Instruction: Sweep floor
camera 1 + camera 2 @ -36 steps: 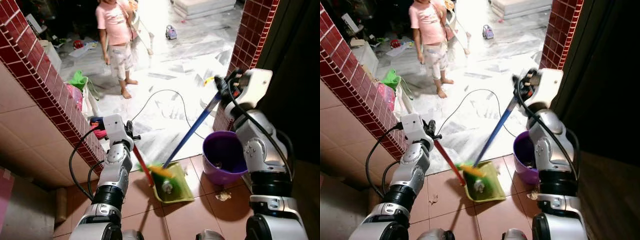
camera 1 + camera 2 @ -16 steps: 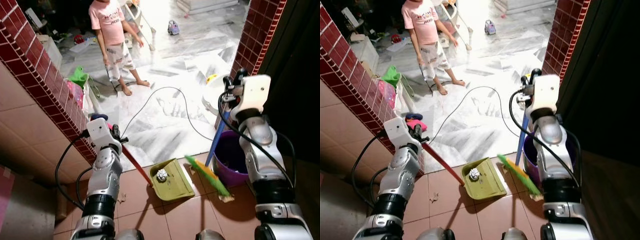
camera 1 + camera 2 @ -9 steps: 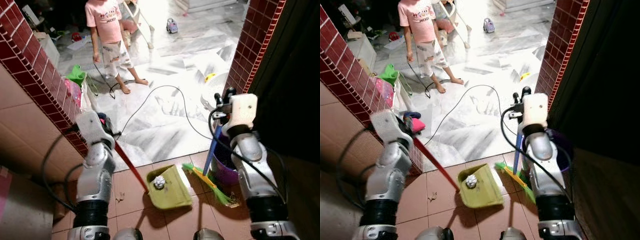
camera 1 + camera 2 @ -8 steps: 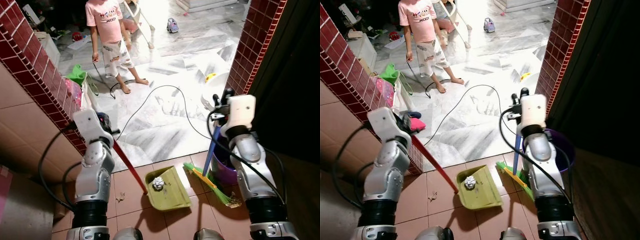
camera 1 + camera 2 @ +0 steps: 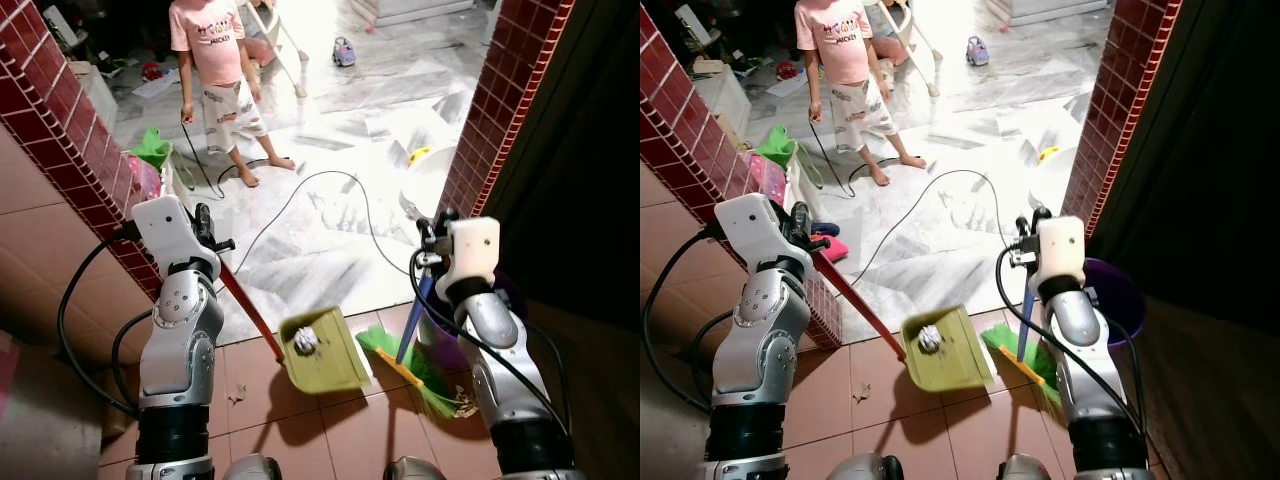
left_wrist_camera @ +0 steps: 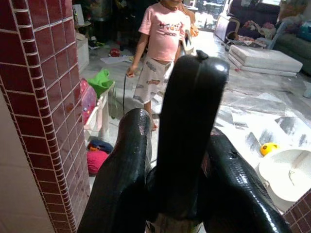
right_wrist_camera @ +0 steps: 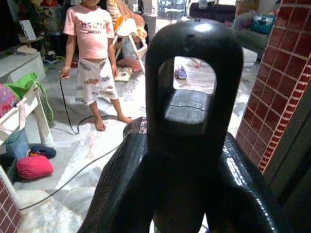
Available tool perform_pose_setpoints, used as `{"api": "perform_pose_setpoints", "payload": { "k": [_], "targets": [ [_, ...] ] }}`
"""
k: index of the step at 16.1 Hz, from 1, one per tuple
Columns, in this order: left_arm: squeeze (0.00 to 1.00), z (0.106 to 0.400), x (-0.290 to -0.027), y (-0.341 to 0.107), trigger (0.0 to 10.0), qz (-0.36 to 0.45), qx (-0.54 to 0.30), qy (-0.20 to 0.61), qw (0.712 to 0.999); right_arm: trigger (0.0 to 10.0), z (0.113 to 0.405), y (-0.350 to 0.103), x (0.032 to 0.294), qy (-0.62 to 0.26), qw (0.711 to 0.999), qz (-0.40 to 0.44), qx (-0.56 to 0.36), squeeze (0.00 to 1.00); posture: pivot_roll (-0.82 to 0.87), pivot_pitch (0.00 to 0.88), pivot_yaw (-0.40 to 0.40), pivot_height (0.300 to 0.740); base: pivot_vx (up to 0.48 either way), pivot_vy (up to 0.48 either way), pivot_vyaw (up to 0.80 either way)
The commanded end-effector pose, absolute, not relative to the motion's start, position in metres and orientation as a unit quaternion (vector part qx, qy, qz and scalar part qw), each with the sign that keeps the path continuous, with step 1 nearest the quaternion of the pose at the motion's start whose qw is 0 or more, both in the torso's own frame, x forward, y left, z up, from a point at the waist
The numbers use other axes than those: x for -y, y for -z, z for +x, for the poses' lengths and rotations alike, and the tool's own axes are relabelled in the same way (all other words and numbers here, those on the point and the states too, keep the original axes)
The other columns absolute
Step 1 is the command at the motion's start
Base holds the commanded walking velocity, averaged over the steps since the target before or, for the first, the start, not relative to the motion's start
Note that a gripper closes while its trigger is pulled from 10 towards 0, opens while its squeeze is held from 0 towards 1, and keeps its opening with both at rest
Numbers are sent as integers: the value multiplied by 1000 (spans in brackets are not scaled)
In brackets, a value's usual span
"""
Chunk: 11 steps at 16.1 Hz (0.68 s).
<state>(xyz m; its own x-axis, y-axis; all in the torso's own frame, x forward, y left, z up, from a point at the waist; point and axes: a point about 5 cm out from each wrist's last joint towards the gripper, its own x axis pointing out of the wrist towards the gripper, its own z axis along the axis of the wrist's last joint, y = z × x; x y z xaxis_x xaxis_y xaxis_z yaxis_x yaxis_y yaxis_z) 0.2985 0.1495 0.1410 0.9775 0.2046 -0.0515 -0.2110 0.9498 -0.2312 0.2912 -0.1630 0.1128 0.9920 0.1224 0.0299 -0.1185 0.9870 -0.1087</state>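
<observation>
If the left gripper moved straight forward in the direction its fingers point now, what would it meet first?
The left gripper, shut on the dustpan handle, points past the red brick pillar toward the person in the pink shirt. The way looks free up to that person, though the depth is hard to judge.

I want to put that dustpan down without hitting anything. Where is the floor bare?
Bare terracotta tile lies under and on the near side of the dustpan, between the brick pillar and the broom. To the right it is crowded: broom head, paper scrap, purple bucket. A black cable crosses the marble beyond.
</observation>
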Motion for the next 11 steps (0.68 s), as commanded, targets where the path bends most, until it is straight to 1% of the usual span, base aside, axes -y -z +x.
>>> {"api": "perform_pose_setpoints", "payload": {
  "k": [1,4,8,11],
  "targets": [
    [0,294,-146,-146,10000,-124,1,-102,987,10000,288,-110,159,-66,997,-29,10,0,-132,0,67,740,0,0,0],
    [0,286,-145,-141,10000,-113,-6,-95,989,10000,280,-102,164,-39,999,26,-9,0,-122,0,68,740,0,0,0],
    [0,285,-143,-140,10000,-108,-11,-85,990,10000,273,-105,161,-36,998,54,-6,0,-124,0,74,740,0,0,0],
    [0,285,-142,-139,10000,-107,-14,-78,991,10000,271,-104,161,-35,998,57,-12,0,-129,0,75,740,-289,0,0]
  ]
}}
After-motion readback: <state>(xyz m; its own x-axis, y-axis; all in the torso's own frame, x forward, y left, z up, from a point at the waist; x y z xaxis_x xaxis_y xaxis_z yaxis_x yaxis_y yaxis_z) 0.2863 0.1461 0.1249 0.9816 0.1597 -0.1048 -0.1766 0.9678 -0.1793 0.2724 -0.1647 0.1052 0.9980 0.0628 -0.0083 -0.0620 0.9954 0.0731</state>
